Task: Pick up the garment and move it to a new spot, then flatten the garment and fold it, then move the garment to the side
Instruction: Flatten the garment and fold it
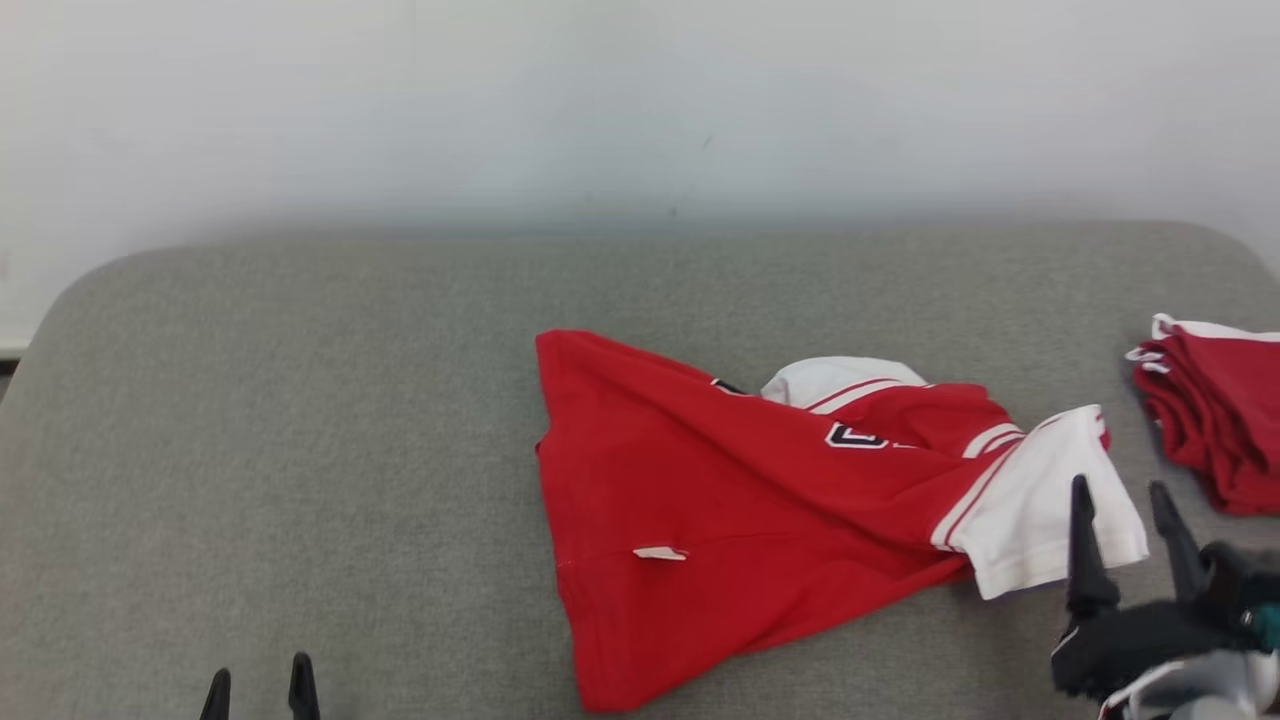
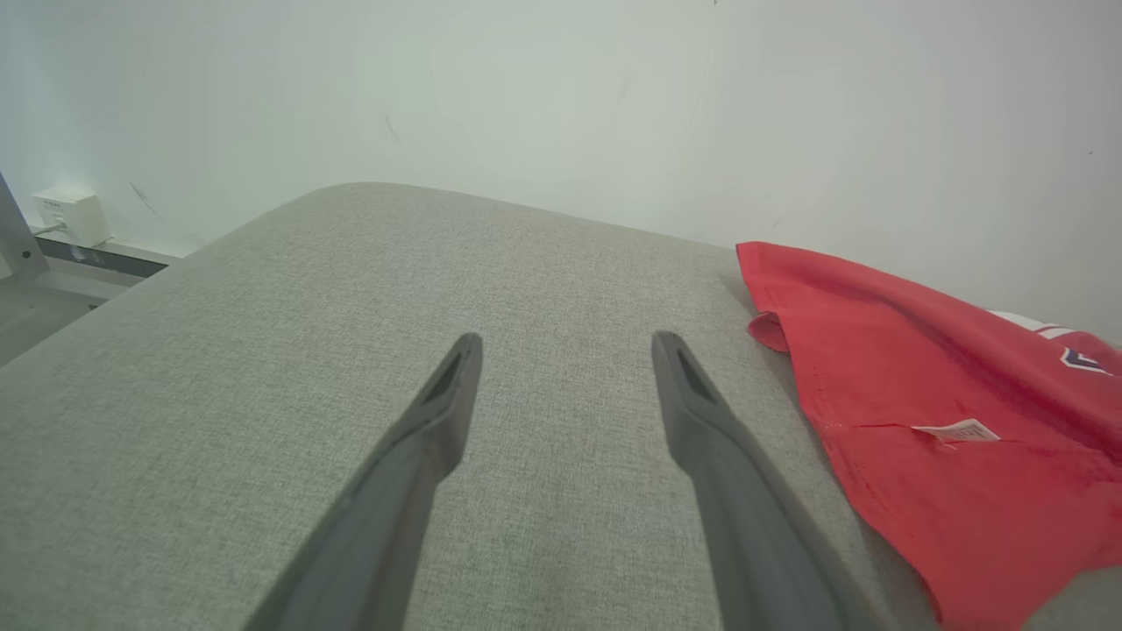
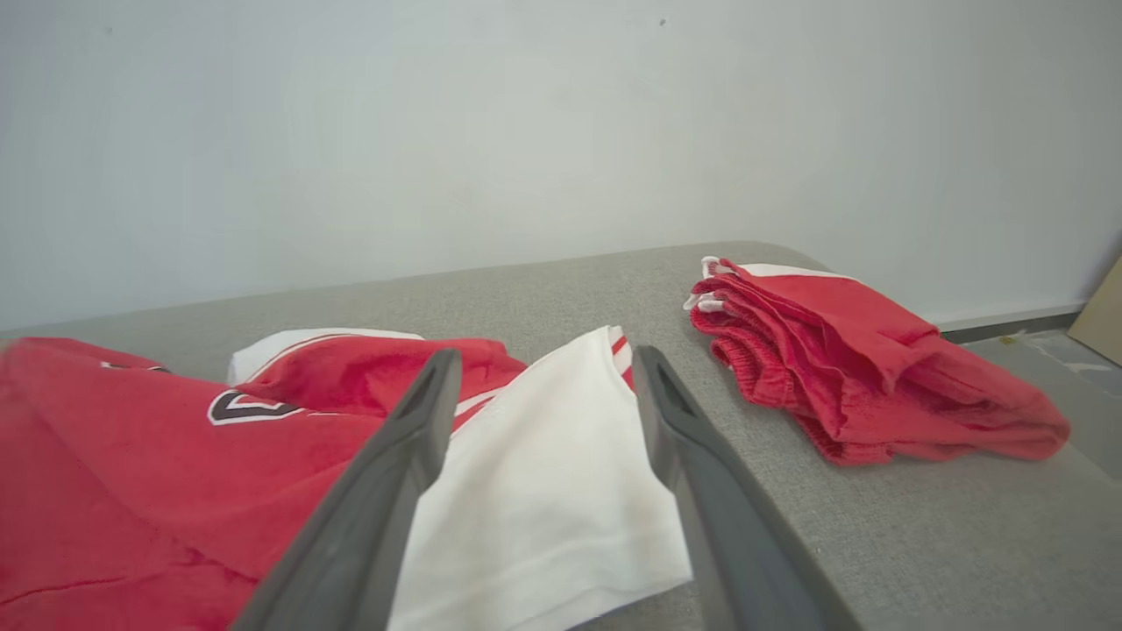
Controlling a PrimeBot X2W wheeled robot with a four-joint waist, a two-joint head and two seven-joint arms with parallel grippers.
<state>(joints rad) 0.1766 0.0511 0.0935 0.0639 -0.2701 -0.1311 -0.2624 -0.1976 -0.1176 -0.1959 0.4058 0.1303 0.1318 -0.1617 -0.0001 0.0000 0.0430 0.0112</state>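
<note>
A red garment point(image 1: 720, 510) with white sleeves lies crumpled on the grey padded table point(image 1: 300, 420), a little right of centre; a small white label shows near its hem. My right gripper point(image 1: 1125, 505) stands open at the lower right, its fingers held level in front of the white sleeve point(image 3: 543, 491), nothing clamped. The left gripper point(image 1: 260, 680) is open at the lower left, over bare table well left of the garment point(image 2: 947, 412). In the left wrist view both of its fingers point(image 2: 421, 438) are spread over grey fabric.
A second red garment point(image 1: 1215, 420), folded in a pile, lies at the table's right edge, close to my right gripper; it also appears as the folded pile point(image 3: 859, 368) in the right wrist view. A white wall runs behind the table. A wall socket point(image 2: 70, 215) sits low at the left.
</note>
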